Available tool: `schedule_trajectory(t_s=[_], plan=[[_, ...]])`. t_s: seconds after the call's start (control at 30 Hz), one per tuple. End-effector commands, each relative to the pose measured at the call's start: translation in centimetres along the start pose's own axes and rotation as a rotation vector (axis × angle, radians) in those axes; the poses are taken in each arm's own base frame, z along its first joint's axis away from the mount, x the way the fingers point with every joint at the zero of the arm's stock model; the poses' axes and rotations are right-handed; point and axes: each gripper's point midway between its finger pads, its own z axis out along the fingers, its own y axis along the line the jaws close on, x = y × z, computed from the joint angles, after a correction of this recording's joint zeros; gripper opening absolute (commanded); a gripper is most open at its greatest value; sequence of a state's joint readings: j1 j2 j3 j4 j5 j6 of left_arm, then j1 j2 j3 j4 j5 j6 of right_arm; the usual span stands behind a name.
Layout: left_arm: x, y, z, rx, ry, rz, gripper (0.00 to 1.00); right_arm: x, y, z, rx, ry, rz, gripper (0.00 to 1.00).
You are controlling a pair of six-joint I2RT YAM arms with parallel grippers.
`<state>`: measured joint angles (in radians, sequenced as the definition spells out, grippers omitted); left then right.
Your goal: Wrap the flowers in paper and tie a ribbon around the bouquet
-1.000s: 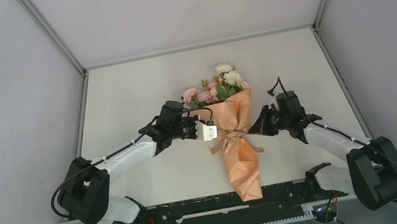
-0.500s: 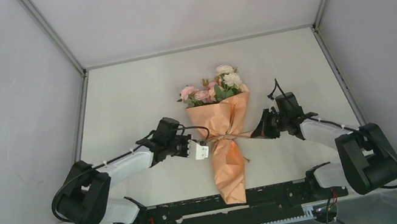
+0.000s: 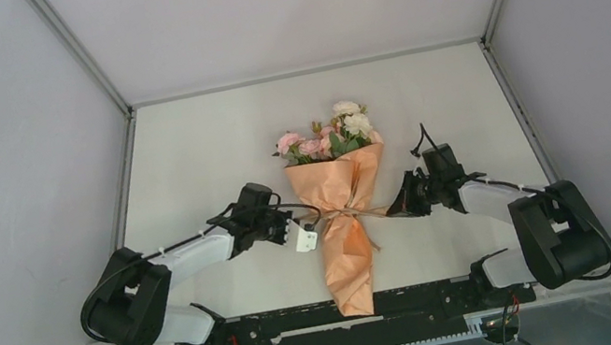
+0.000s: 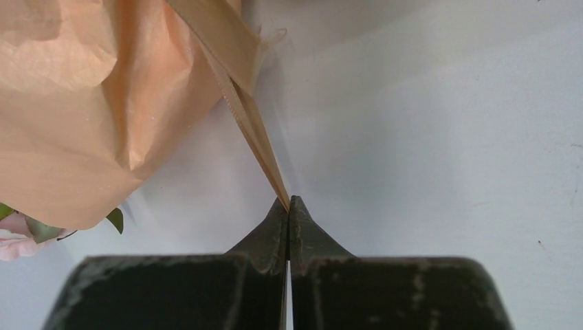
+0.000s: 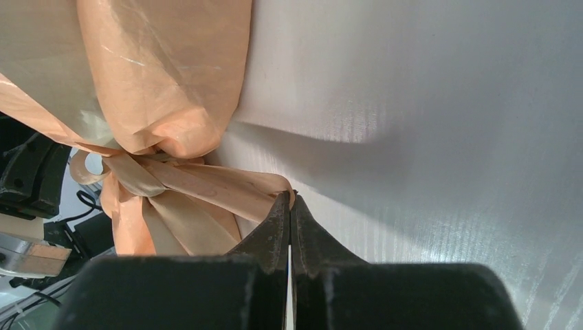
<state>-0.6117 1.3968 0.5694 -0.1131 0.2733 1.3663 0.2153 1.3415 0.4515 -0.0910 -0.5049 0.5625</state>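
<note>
Grip first, at the left gripper (image 4: 289,201): pinched shut at the very tips on one tail of the ribbon (image 4: 242,113), drawn taut and slanting up to the paper (image 4: 75,103). Then the right gripper (image 5: 290,198): likewise closed, tips nipping another stretch of ribbon near the knot, with loose loops bunched at the cinched waist. Outward from there: bouquet (image 3: 341,223) lying on the table (image 3: 203,152) between the two arms, narrow end toward the bases, flowers (image 3: 328,135) fanned out of the wide end on the far side.

Handling, by judgement only: light throughout, so likely to slide or swing on the table under any uneven pull; best to draw both tails evenly and in opposite directions. Ribbon soft, thin and smooth-looking, apt to slip from a tip-only pinch; worth seating deeper between the pads on any regrip. Paper crinkled, crease-holding, easily crushed or torn; safest hold at the tied waist, over the firmest part of the bundle. Avoid the blooms and the open rim of the cone: soft, quick to deform. Cannot tell whether the knot is fully tight.
</note>
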Motion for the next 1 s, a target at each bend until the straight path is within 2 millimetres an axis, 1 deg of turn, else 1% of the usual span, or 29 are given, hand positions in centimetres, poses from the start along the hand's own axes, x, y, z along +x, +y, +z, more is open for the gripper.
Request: schedule_trajectory(t_s=[0.0,0.2,0.33,0.5,0.6,0.63,0.67,0.7,0.77,0.8,0.87,0.97], plan=[[2.6,-1.6,-0.8,0.037,0.089,-0.018,0.0,-0.6,-2.4,-0.6,0.104,-0.038,0.017,0.0],[2.8,-1.2,-1.0,0.02,0.086,-0.028,0.0,-0.7,-2.7,-1.3,0.122,-0.07,0.021,0.0],[3.1,-1.0,-1.2,0.001,0.091,-0.032,0.0,-0.2,-2.7,-1.0,0.113,-0.047,0.03,0.0],[3.7,-0.9,-1.7,-0.008,0.106,-0.05,0.0,-0.4,-2.8,-0.9,0.116,-0.055,0.045,0.0],[3.4,-0.4,-2.1,-0.028,0.097,-0.076,0.0,-0.5,-2.6,-1.0,0.113,-0.062,0.042,0.0],[3.0,0.2,-2.4,-0.045,0.081,-0.091,0.0,-0.7,-2.1,-1.1,0.092,-0.068,0.033,0.0],[2.1,0.9,-2.8,-0.058,0.046,-0.115,0.0,-0.8,-1.1,-1.2,0.049,-0.069,0.018,0.0],[1.0,1.6,-3.3,-0.071,0.0,-0.147,0.0,-0.9,0.2,-1.3,0.003,-0.067,-0.01,0.0],[-1.6,3.8,-4.2,-0.12,-0.097,-0.227,0.0,-0.6,3.1,-1.5,-0.053,-0.053,-0.101,0.0],[-2.5,5.4,-4.7,-0.165,-0.125,-0.252,0.0,-0.2,4.4,-1.6,-0.066,-0.043,-0.154,0.0],[-3.6,8.2,-5.6,-0.263,-0.171,-0.285,0.0,1.0,6.0,-1.9,-0.079,-0.03,-0.236,0.0],[-4.7,11.9,-6.4,-0.399,-0.233,-0.231,0.0,3.3,7.3,-2.1,-0.093,-0.012,-0.3,0.0]])
